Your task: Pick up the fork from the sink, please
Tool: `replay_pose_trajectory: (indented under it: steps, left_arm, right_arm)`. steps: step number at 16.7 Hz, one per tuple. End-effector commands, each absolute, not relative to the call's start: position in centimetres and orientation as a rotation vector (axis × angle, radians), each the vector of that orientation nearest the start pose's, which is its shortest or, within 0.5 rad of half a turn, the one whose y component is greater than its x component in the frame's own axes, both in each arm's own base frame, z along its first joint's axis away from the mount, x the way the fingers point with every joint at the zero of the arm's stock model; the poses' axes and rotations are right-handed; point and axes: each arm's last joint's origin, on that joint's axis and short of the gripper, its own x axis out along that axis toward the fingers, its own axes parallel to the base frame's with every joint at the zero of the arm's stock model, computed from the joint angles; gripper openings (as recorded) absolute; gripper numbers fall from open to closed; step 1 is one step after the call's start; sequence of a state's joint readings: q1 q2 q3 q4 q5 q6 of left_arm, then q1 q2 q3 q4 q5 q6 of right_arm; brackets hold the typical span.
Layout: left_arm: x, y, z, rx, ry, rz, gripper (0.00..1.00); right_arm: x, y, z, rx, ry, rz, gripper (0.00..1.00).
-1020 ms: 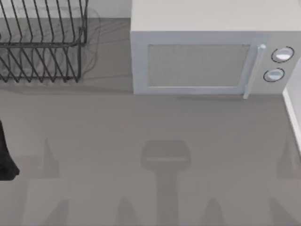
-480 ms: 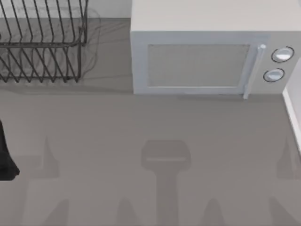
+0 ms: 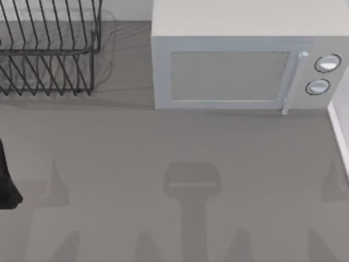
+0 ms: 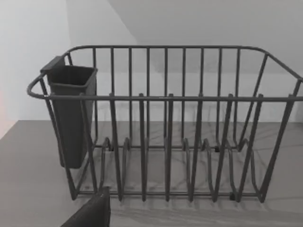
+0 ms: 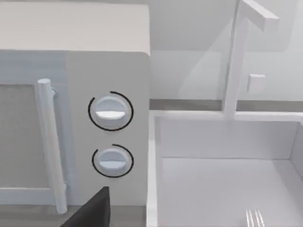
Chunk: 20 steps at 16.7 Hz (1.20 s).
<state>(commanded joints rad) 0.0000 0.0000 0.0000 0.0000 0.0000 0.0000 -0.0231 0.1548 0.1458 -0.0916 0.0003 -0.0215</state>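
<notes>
Counter (image 3: 163, 142) shadows near the right edge have shifted: the right arm is nearing the sink (image 5: 213, 137), where the fork (image 5: 254, 217) lies. The left arm (image 3: 6, 185) stays parked. I cannot tell how wide the right gripper (image 5: 93, 212) is.

We see dark wire rack (image 4: 165, 123), matt metal look; its cutlery cup (image 4: 71, 113) matt plastic. Microwave (image 3: 240, 60) beside rack: smooth pale casing. Sink (image 5: 222, 189) smooth white; fork tines (image 5: 254, 217) shiny metal.

No readable text, labels, brands, numbers or signs on anything.
</notes>
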Motion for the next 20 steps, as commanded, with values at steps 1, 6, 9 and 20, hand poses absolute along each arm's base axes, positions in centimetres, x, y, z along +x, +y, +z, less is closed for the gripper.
replay_pose_trajectory:
  steps: [1,6,9,20]
  left_arm:
    - [10.6,-0.1,16.0,0.0,0.0,0.0,1.0]
    - [10.6,-0.1,16.0,0.0,0.0,0.0,1.0]
    - [10.6,-0.1,16.0,0.0,0.0,0.0,1.0]
    - [10.6,-0.1,16.0,0.0,0.0,0.0,1.0]
  right_arm:
    - [11.2,-0.4,19.9,-0.029,0.143,-0.03,1.0]
    - [15.4,-1.4,25.7,-0.066,0.442,-0.07,1.0]
    - [20.4,-2.6,28.3,-0.079,0.664,-0.086,1.0]
    - [40.4,-10.6,20.7,-0.026,1.413,-0.039,1.0]
